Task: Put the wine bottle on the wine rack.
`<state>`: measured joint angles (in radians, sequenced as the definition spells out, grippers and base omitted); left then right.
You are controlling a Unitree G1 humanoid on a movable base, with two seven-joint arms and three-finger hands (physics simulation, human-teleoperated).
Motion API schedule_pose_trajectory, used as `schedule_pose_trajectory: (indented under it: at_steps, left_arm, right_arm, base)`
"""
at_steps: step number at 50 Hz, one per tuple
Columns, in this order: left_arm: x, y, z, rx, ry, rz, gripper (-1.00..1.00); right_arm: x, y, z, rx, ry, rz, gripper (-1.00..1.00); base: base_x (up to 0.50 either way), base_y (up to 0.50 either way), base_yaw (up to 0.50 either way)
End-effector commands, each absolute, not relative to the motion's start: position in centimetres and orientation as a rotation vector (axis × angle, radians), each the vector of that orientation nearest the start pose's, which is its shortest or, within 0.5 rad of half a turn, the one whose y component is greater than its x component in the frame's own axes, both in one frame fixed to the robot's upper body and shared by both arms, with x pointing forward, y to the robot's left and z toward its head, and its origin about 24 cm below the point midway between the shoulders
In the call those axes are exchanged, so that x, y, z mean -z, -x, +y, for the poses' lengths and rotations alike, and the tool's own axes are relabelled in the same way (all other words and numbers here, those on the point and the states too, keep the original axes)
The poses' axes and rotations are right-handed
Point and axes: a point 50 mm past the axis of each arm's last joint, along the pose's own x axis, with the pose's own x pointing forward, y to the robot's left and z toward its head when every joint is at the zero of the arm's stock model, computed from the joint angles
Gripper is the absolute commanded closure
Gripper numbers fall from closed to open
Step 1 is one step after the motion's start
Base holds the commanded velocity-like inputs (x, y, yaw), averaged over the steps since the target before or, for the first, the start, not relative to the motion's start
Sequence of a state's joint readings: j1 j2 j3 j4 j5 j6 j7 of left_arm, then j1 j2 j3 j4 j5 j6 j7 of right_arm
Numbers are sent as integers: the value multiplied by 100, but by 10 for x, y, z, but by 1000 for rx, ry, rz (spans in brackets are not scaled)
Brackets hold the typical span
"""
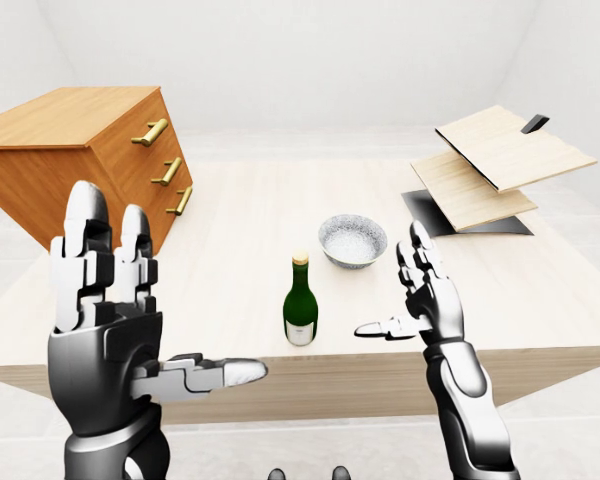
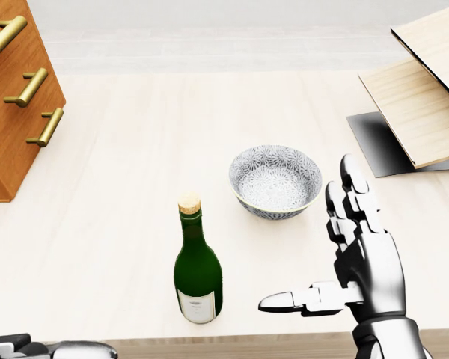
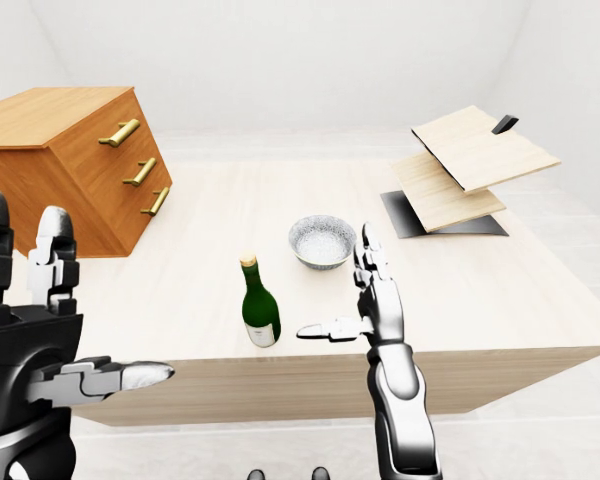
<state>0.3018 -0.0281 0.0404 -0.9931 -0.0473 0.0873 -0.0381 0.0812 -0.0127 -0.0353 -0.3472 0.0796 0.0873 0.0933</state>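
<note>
A green wine bottle [image 2: 197, 273] with a cork and a white label stands upright on the pale wooden table [image 2: 150, 149], near its bottom edge in the head view. My right hand [image 2: 310, 239] is open to the right of the bottle, thumb pointing at it, a gap between them. My left hand [image 1: 170, 310] is open too. It is raised close to the camera, left of the bottle and off the table's near edge. The wine rack [image 1: 495, 160], slanted pale wooden boards on a dark base, stands at the table's far right.
A patterned grey bowl [image 2: 275, 179] sits just above and to the right of the bottle. A wooden drawer chest [image 1: 90, 160] with brass handles fills the table's left part. White floor and walls surround the table.
</note>
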Motion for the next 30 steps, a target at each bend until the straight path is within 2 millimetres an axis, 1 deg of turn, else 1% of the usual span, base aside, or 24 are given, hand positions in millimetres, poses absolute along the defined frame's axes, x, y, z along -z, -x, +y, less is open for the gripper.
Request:
schedule_pose_trajectory:
  at_steps: [1, 3, 5, 13, 24, 27, 30]
  left_arm:
    - [-199, -142, 164, -66, 13, -653, -100]
    - [-198, -143, 163, -62, 14, -647, -100]
    - [-197, -143, 164, -62, 18, -644, -100]
    - [-198, -142, 163, -57, 23, -646, -100]
    - [-198, -142, 162, -55, 26, -646, -100]
    - [-196, -144, 162, -56, 28, -632, -100]
    - [-196, -142, 161, -55, 25, -631, -100]
  right_arm:
    - [-96, -229, -157, -84, -68, -188, -100]
    - [-92, -230, -157, -70, -43, -170, -100]
    - [-92, -229, -156, -85, -62, -171, -100]
    - [-88, -228, -153, -104, -42, -152, -100]
    - [-90, -228, -158, -80, -51, -163, -100]
    - [-90, -227, -160, -60, -22, -160, -100]
    - [-91, -228, -165, -35, -40, -167, -100]
  base:
    - [0, 0, 0]
    - [0, 0, 0]
    - [0, 0, 10]
    - [0, 0, 49]
    - [0, 0, 50]
    - [0, 0, 49]
    - [0, 0, 0]
